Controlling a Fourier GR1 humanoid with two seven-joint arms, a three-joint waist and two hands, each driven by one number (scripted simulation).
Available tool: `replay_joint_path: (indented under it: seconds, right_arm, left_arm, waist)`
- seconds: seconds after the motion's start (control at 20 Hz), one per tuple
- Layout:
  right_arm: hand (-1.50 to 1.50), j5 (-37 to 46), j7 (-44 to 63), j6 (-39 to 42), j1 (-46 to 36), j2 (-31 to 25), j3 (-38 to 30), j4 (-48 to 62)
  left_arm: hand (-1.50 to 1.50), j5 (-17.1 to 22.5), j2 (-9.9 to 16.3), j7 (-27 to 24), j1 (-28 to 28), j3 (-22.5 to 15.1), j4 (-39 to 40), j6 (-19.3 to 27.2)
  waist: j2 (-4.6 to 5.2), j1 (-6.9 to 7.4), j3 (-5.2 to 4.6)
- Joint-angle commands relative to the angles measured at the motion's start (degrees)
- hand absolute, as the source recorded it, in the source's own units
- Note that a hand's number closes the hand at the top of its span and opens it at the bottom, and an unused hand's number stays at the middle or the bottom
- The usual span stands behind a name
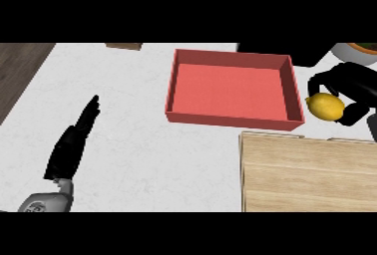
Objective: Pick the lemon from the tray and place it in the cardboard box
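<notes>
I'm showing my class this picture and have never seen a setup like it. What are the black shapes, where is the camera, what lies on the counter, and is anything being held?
The camera sits where the robot's head would be and looks steeply down at a white counter. The black shapes are the robot's two hands on grey forearms. The left hand shows at the view's lower left, open, fingers straight, holding nothing. The right hand is at the right edge, curled round a yellow lemon, so the lemon is being held, off the wooden tray at the lower right. Between the hands stands a red open-topped box with nothing visible inside; the lemon is just beside its right wall, not yet in it.
</notes>
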Motion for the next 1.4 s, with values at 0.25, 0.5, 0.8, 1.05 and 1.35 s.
replay_joint_path:
  seconds: [0.25,0.5,0.8,1.05,1.35]
  right_arm:
    - [1.50,-7.12,-17.68,1.10,-14.98,-2.92,-6.92,18.76]
    - [1.50,-16.15,-27.24,10.15,-19.20,-1.14,-10.62,23.64]
    - [1.50,-20.30,-26.43,17.02,-26.66,0.83,-8.46,27.06]
    - [1.50,-22.34,-23.23,18.54,-32.05,4.12,-6.27,29.51]
    - [1.50,-21.78,-19.24,15.31,-35.78,9.66,-2.72,32.12]
  left_arm:
    - [0.00,0.00,0.78,-0.48,-0.20,0.66,1.32,-0.55]
    - [0.00,-1.23,-1.22,0.46,-0.47,-0.60,1.12,1.27]
    - [0.00,-0.66,0.01,0.85,0.27,0.93,0.59,0.99]
    - [0.00,-1.17,-0.20,-0.57,0.57,1.43,1.71,1.90]
    - [0.00,-1.03,-1.00,0.43,2.77,1.46,0.07,2.44]
  waist:
    - [-0.26,-0.17,-0.11]
    - [-0.94,-2.02,-0.14]
    - [-1.47,-2.06,-0.28]
    - [-1.61,-3.31,-0.39]
    - [-1.89,-4.33,-0.41]
